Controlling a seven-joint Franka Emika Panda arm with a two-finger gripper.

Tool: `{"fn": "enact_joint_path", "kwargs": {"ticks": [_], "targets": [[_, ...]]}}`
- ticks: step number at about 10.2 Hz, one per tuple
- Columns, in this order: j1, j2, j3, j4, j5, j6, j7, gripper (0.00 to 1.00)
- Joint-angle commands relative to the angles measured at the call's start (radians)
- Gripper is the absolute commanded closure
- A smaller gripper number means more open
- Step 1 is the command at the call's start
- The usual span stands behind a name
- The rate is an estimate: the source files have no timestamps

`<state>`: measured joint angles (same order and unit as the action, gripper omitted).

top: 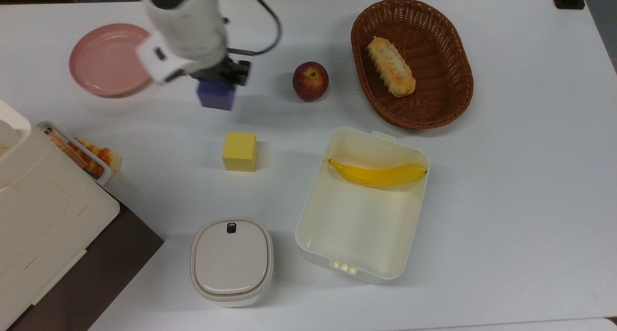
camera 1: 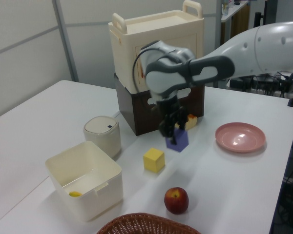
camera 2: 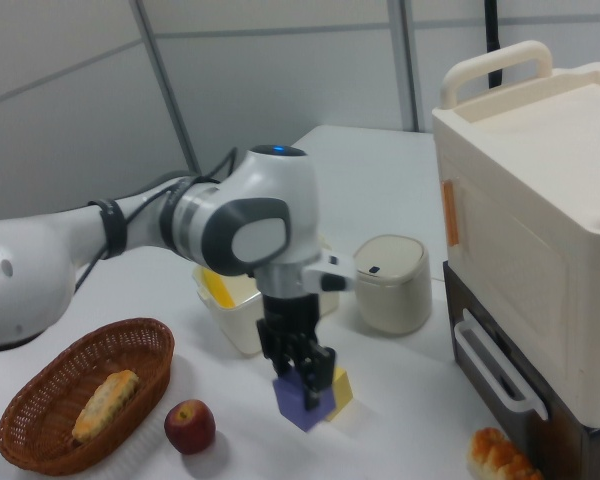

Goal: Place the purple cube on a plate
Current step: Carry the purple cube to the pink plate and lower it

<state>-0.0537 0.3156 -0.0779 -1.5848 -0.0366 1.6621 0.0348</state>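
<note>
The purple cube (top: 216, 99) (camera 1: 177, 140) (camera 2: 300, 405) hangs above the table, with my gripper (top: 218, 80) (camera 1: 172, 132) (camera 2: 305, 385) shut on it from above. In the top view it sits between the pink plate (top: 112, 61) and the apple (top: 310, 81), a little right of the plate's rim. The pink plate (camera 1: 240, 137) lies empty at the left view's right. The cube is tilted in the left view.
A yellow cube (top: 239, 151) (camera 1: 154, 160) stands alone mid-table. Near it are a white bin (top: 362, 203) holding a banana (top: 378, 174), a lidded white pot (top: 232, 260), a wicker basket (top: 412, 63) with bread, and a large cream cabinet (camera 1: 158, 53) at the top view's left edge.
</note>
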Motion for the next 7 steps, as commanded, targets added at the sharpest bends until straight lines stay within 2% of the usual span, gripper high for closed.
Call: {"fn": "enact_joint_path", "kwargs": {"ticks": [1, 2, 4, 7], "targets": [[-0.124, -0.023, -0.009, -0.011, -0.022, -0.033, -0.168, 1.0], [-0.153, -0.039, -0.008, -0.009, -0.022, -0.032, -0.191, 1.0], [-0.159, -0.067, -0.01, -0.015, -0.022, -0.009, -0.204, 1.0], [-0.201, -0.222, -0.011, -0.225, -0.009, 0.177, -0.302, 1.0]]}}
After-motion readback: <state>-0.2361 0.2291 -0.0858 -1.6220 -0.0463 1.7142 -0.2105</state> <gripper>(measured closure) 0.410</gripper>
